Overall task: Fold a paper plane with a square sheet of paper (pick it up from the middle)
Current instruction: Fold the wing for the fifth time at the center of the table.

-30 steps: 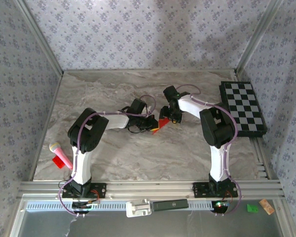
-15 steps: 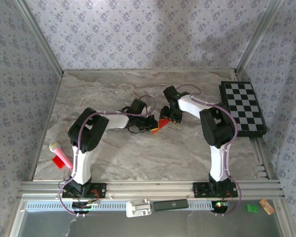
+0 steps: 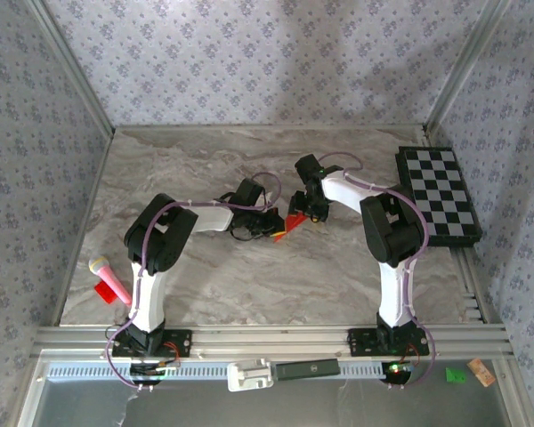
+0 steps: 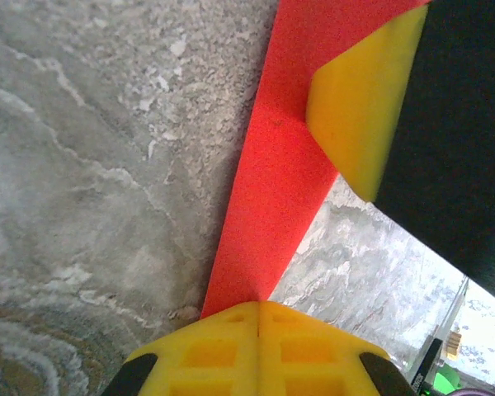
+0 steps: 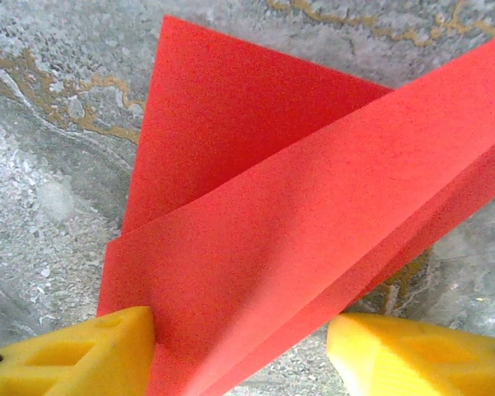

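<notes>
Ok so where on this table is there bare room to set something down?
Free: the far marble along the back wall; the near strip between the red paper and the front rail. Crowded: the middle around the paper, the chequered board at right, the pink microphone near left.

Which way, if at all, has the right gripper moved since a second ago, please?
No visible move: the right gripper sits just as far left of the chequered board as before, at the red paper.

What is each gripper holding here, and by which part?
The left gripper is shut on the narrow end of the folded bright red paper sheet; the right gripper straddles it, open.
</notes>
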Tool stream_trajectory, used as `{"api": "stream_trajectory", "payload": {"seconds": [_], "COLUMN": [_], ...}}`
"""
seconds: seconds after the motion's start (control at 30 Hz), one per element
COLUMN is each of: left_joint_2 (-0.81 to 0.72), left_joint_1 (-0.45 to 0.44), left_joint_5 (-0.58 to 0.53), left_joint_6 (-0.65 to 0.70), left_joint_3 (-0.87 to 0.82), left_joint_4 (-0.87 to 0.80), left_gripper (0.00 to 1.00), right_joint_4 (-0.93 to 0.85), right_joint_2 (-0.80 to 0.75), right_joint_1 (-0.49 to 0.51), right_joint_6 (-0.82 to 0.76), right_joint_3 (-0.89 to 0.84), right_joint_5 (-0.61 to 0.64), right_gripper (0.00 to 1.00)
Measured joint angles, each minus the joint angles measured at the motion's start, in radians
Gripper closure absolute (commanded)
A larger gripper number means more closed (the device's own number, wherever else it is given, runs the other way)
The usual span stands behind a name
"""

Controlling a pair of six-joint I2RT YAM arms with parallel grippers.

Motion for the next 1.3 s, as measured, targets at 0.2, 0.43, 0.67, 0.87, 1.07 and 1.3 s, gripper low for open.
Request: {"api": "stream_trajectory", "payload": {"seconds": [0.2,0.43,0.67,0.87,1.07,1.3], "left_joint_2": [0.006,0.015,0.018,0.018,0.02,0.026], "left_joint_1": [0.002,0.002,0.002,0.004,0.004,0.004], "left_joint_5": [-0.004,-0.004,-0.004,-0.004,-0.002,0.004], "left_joint_6": [0.0,0.007,0.008,0.015,0.018,0.023], "left_joint_3": [0.01,0.026,0.034,0.037,0.04,0.05], "left_joint_4": [-0.023,-0.047,-0.062,-0.069,-0.072,-0.086], "left_gripper": [1.0,1.0,1.0,1.0,1.0,1.0], "right_joint_4": [0.0,0.0,0.003,0.061,0.164,0.314], "right_joint_2": [0.0,-0.002,-0.023,-0.106,-0.316,-0.387], "right_joint_1": [0.0,0.0,-0.01,-0.074,-0.133,-0.086], "right_joint_6": [0.0,0.0,-0.006,-0.047,-0.067,-0.056], "right_joint_3": [0.0,0.0,-0.004,-0.074,-0.203,-0.336], "right_joint_5": [0.0,0.0,-0.035,-0.125,-0.204,-0.311], "right_gripper": [0.37,0.37,0.36,0.33,0.4,0.74]}}
